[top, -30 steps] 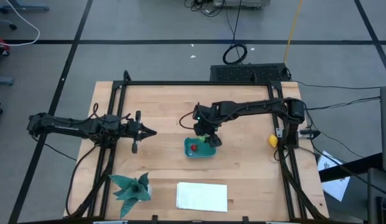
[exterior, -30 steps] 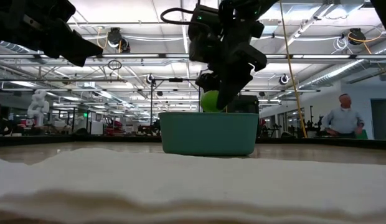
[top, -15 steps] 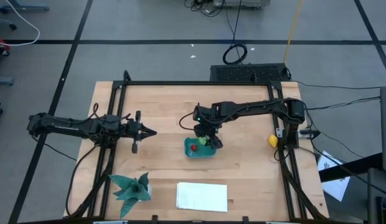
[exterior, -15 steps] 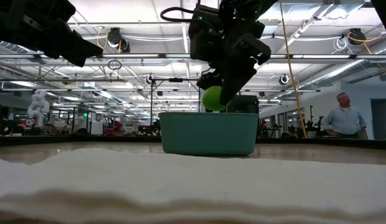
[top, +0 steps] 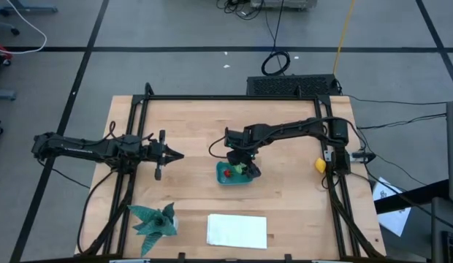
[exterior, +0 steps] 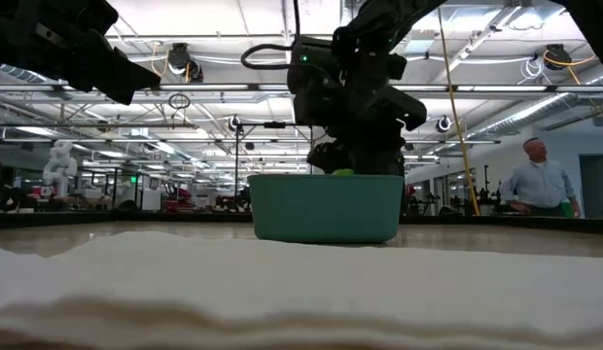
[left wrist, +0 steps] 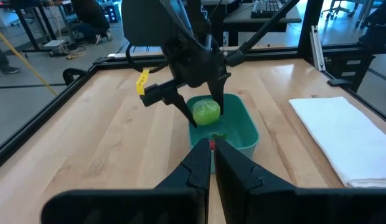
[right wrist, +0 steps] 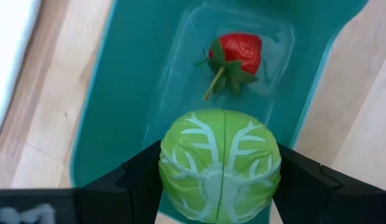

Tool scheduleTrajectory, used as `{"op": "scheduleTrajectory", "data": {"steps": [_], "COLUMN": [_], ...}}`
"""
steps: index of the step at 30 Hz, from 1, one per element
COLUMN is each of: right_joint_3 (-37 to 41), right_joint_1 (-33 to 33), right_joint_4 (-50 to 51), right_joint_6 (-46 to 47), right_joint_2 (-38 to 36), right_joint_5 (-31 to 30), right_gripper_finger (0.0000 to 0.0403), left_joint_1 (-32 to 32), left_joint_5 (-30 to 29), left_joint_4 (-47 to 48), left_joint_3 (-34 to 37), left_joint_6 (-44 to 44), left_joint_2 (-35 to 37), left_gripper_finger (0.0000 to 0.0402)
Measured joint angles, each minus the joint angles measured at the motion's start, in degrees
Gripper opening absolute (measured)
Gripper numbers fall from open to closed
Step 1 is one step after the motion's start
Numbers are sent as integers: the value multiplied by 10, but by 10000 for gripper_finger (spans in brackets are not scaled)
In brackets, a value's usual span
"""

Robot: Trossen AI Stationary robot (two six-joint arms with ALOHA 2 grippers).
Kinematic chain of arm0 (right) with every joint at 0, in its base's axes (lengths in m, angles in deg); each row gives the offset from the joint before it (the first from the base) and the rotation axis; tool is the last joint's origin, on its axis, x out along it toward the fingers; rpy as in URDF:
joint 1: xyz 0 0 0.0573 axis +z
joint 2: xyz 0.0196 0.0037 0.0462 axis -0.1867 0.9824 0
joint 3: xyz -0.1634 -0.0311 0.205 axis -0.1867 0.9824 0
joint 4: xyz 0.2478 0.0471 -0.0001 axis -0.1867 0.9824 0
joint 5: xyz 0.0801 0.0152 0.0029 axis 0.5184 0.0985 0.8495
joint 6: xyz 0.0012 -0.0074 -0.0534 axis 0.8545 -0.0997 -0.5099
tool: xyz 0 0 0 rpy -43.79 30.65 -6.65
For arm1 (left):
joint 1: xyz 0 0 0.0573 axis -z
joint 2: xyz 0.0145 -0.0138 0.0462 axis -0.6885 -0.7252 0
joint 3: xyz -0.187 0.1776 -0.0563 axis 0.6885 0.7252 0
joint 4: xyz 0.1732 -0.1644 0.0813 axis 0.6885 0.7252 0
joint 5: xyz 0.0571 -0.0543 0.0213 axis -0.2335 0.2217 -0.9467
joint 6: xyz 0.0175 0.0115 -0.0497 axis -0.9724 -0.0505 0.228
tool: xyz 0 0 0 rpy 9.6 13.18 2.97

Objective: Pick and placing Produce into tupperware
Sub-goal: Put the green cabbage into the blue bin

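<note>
Green ball (exterior: 342, 173) mostly behind tub rim (exterior: 326, 182)

A grey floor (top: 175, 29) crossed by dark lines surrounds the wooden worktop (top: 190, 131), with cables (top: 276, 62) lying on it. Beyond the worktop is a large hall under a ceiling (exterior: 214, 78) of beams and lamps. A person (exterior: 538, 185) stands far off, beside a yellow pole (exterior: 455, 117).

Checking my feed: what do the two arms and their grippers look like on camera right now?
Both arms are dark, near-black, slim and jointed, with thin black cables along them. The left gripper ends in two narrow, tapered black fingers. The right gripper has flat, angular black fingers, and a small green light glows on its wrist.
</note>
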Motion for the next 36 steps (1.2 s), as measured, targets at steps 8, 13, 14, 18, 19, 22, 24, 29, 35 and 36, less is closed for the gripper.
{"op": "scheduleTrajectory", "data": {"steps": [8, 13, 14, 18, 19, 22, 24, 29, 35, 36], "right_joint_3": [0, 0, 0, 0, 0, 0, 0, 0, 0, 0], "right_joint_1": [0, 9, 12, 17, 17, 19, 19, 19, 17, 17], "right_joint_4": [-1, 5, 6, 8, 8, 8, 8, 10, 12, 14], "right_joint_6": [-16, -46, -53, -64, -65, -69, -70, -65, -51, -48], "right_joint_2": [0, 0, 0, 0, 0, 0, 0, -1, 0, -1], "right_joint_5": [-15, -53, -61, -62, -62, -62, -61, -38, -13, -13], "right_gripper_finger": [235, 235, 235, 235, 235, 235, 235, 235, 235, 235], "left_joint_1": [0, 0, 0, 0, 0, 0, 0, 0, 0, 0], "left_joint_5": [0, 0, 0, 0, 0, 0, 0, 0, 0, 0], "left_joint_4": [0, 0, 0, 0, 0, 0, 0, 0, 0, 0], "left_joint_3": [0, 0, 0, 0, 0, 0, 0, 0, 0, 0], "left_joint_6": [0, 0, 0, 0, 0, 0, 0, -1, -1, -1], "left_joint_2": [0, 0, 0, 0, 0, 0, 0, 0, 0, 0], "left_gripper_finger": [26, 26, 26, 26, 26, 26, 26, 26, 26, 26]}}
